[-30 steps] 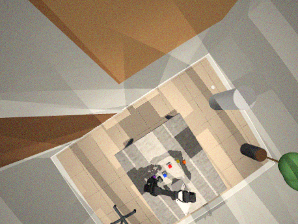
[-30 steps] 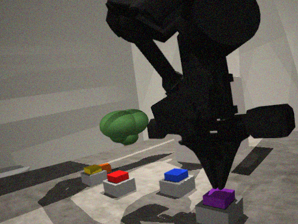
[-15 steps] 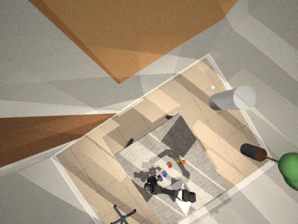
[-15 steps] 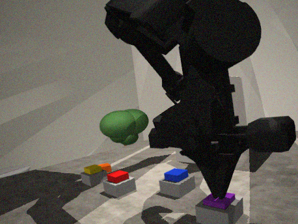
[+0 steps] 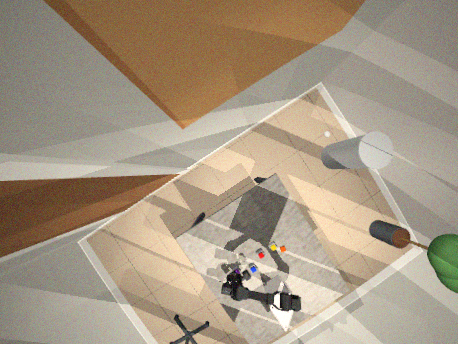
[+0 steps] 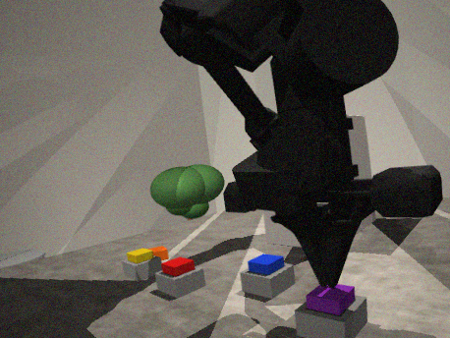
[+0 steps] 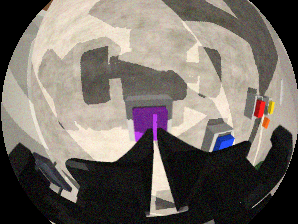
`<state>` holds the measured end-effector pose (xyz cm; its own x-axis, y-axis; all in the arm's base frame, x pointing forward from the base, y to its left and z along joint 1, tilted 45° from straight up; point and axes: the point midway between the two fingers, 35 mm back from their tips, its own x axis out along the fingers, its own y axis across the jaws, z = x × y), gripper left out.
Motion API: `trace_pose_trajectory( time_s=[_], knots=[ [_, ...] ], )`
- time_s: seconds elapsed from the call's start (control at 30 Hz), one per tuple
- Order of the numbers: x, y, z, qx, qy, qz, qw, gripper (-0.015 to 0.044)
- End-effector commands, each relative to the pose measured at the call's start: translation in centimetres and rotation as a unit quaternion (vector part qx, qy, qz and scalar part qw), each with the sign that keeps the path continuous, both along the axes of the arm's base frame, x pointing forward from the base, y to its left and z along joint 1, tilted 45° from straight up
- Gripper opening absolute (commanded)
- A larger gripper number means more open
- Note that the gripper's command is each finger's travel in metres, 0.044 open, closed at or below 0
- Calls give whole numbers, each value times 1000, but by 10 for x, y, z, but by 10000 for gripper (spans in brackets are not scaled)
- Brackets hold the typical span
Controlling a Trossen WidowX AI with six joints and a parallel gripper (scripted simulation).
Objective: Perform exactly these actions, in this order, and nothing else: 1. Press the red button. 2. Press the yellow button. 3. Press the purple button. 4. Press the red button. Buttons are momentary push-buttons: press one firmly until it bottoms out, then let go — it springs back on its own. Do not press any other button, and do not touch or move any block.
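My gripper (image 6: 328, 285) (image 7: 154, 132) is shut and empty, pointing down with its tips at the top of the purple button (image 5: 237, 271) (image 6: 336, 303) (image 7: 145, 117). The purple cap stands raised above its grey base; whether the tips touch it or hang just over it I cannot tell. The red button (image 5: 261, 255) (image 6: 178, 266) (image 7: 259, 109) stands on its grey base, off to the right in the wrist view, with its cap up. The yellow button (image 5: 273, 247) (image 6: 140, 255) (image 7: 271, 107) is just beyond the red one, cap up.
A blue button (image 5: 253, 269) (image 6: 265, 264) (image 7: 224, 143) on a grey base stands between the purple and red ones. A small orange block (image 5: 283, 248) (image 6: 160, 253) (image 7: 266, 122) sits close by the yellow button. A green plant (image 5: 445, 262) (image 6: 177, 191) is farther off.
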<state>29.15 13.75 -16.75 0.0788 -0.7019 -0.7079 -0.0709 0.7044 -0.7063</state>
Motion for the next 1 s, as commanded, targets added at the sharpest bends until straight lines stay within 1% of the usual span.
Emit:
trace_pose_trajectory(
  time_s=[0.0, 0.1, 0.23, 0.4, 0.47, 0.63, 0.83, 0.9, 0.97],
  knots=[
    [1, 18, 14, 8, -6, 2, 1000, 20],
    [1, 20, 16, 8, -7, 3, 1000, 20],
    [-5, 59, 55, 9, -6, 3, 1000, 20],
    [-4, 59, 60, 9, -6, 3, 1000, 20],
    [4, 48, 76, 11, -5, 3, 1000, 20],
    [24, -6, 136, 14, -4, 5, 1000, 20],
    [22, -79, 198, 6, -5, 4, 1000, 20],
    [18, -95, 210, 3, -5, 3, 1000, 20],
    [18, -97, 211, 3, -5, 2, 1000, 20]
  ],
)
